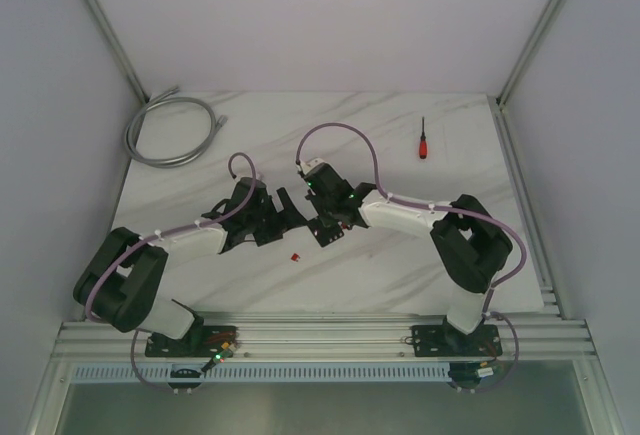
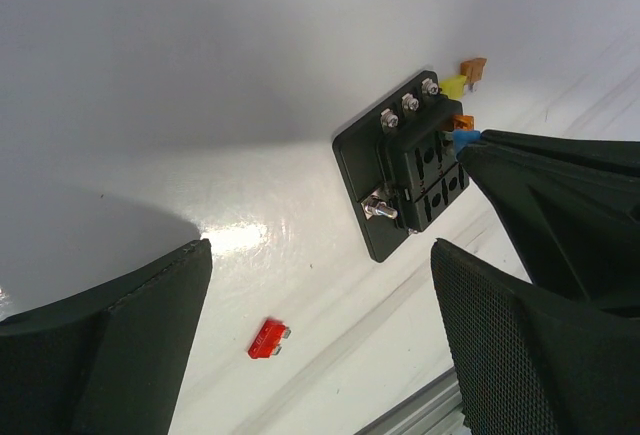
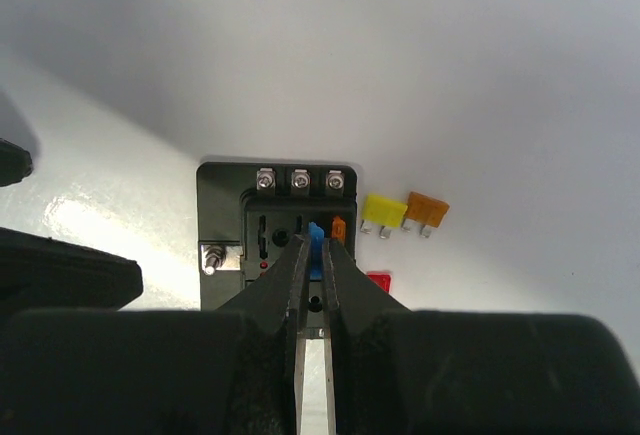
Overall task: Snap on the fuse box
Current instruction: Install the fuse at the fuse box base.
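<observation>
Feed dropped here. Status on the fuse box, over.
Right pincer shut on blue fuse at fuse box. Left pincer open, empty. Red fuse nearby, not blocking.

The fuse box (image 3: 222, 215) is black with silver screws, and it shows a blue fuse (image 3: 316, 240) and an orange fuse (image 3: 338, 227). To the right are a yellow fuse (image 3: 383, 211) and a second orange fuse (image 3: 426, 210). At lower centre there is a red fuse (image 2: 268, 339). The table (image 1: 400, 145) is white marble with grey veins. The screwdriver (image 1: 423, 142), upper right, is red-handled.

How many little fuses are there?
6: blue fuse in the right tool, orange fuse in the fuse box, yellow fuse and loose orange fuse beside it, two red fuses nearby. Others may hide.
</observation>
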`<action>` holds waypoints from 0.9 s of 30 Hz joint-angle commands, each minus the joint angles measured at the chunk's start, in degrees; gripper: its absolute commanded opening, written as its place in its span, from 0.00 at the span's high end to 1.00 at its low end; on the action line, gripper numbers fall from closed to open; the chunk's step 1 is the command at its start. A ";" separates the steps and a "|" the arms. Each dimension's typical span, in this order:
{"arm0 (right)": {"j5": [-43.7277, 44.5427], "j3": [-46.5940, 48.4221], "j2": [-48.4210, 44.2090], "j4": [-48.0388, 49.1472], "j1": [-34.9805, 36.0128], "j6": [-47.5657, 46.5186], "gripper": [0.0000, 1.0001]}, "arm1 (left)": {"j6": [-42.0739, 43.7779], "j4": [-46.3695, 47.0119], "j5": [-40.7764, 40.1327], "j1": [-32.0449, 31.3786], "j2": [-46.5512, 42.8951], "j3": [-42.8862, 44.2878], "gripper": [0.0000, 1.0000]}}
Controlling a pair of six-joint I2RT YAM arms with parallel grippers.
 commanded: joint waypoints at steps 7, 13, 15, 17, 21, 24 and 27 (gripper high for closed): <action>-0.29 1.60 0.74 1.56 0.71 -0.34 1.00 | -0.12 -2.12 -0.74 0.41 -0.45 -0.76 0.00; -0.18 1.21 0.30 2.24 0.78 -0.52 1.00 | -0.25 -2.13 -0.76 0.36 -0.44 -0.79 0.00; -0.17 1.18 0.56 2.15 0.87 -0.60 1.00 | -0.20 -2.13 -0.82 0.35 -0.49 -0.79 0.00; 0.00 1.07 0.76 2.07 0.84 -0.56 1.00 | -0.20 -2.17 -0.85 0.36 -0.58 -0.84 0.00; 0.37 0.68 0.89 1.89 0.86 -0.52 1.00 | -0.20 -2.23 -0.80 0.36 -0.61 -0.93 0.00; 0.44 0.31 0.66 1.62 0.81 -0.45 1.00 | -0.25 -2.21 -0.78 0.32 -0.57 -0.93 0.00; 0.52 -0.12 0.47 1.28 0.88 -0.20 1.00 | -0.34 -2.22 -0.81 0.32 -0.55 -0.91 0.00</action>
